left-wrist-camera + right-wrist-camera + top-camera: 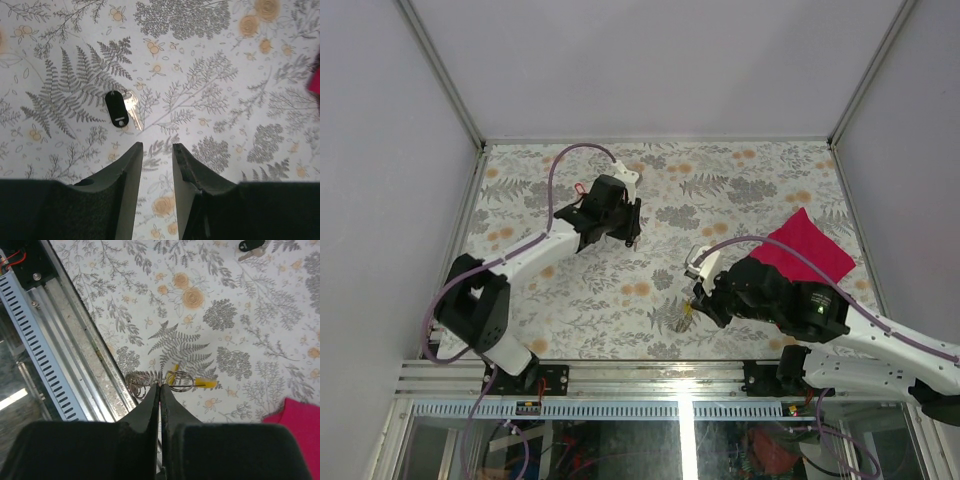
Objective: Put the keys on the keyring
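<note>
right gripper: right gripper [160, 386] is closed tight, tips pinched on the wire of the keyring [136, 383], as far as the right wrist view shows
keyring place: near edge of the worktop [740, 190], about centre, just beside the metal rail
yellow bits: two yellow pieces [205, 384] at the ring; can't tell if either is a key already threaded on
left gripper: left gripper [156, 146] is part open with a narrow gap and holds nothing; it hovers over the far-left-of-centre worktop
black key: black-headed key [116, 108] lies flat on the worktop just ahead of the left fingertips, not touched, well apart from the ring
other keys: no blue or red key in any view
cloth: magenta cloth [803, 245] on the right, far of the right arm, not involved
done: ring looks secured
left: black key is off the ring and not yet picked up, then carry and thread it
progress: early to middle, judged from the loose key
</note>
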